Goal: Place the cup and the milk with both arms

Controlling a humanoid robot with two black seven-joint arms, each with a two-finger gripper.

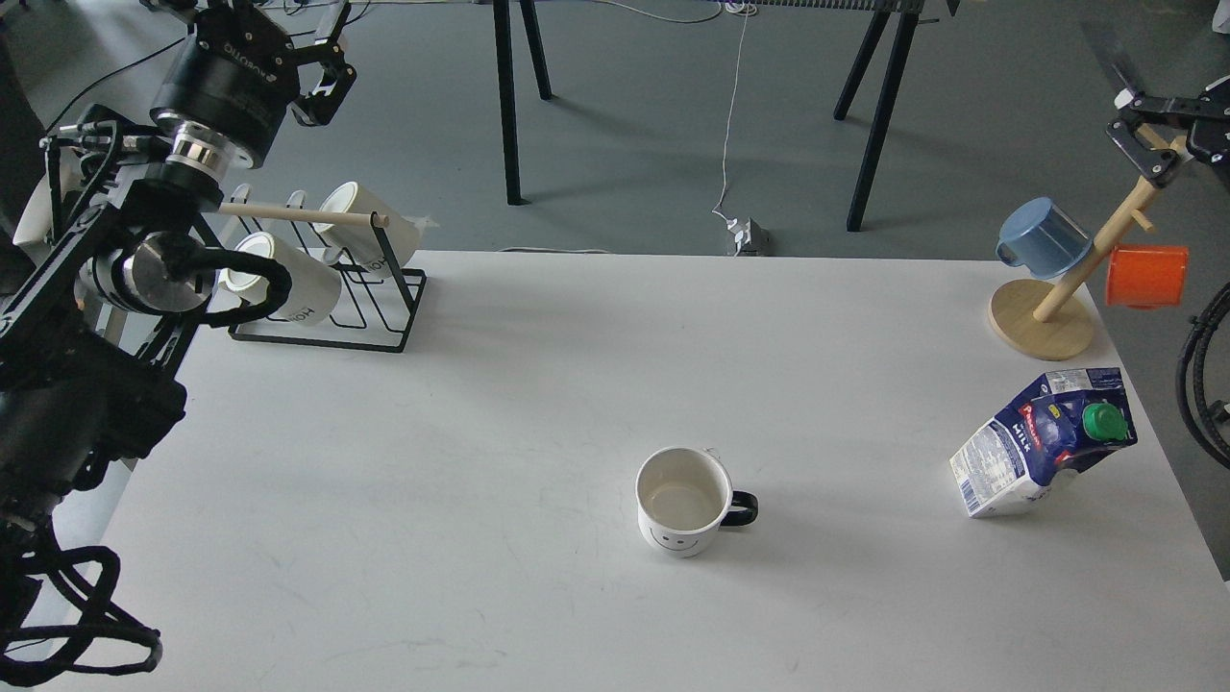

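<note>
Cup (684,502) and milk (1043,442) untouched on counter (480,432).
Left pincer (322,72) at ten o'clock looks released; right pincer (1148,130) at two o'clock, cannot tell.

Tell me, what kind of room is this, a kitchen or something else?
Probably a lab or workshop staged for robot practice, not a kitchen. The white table holds only a few props: a cup, a milk carton and mug racks. Behind lie bare grey floor, a trailing cable and trestle legs.
</note>
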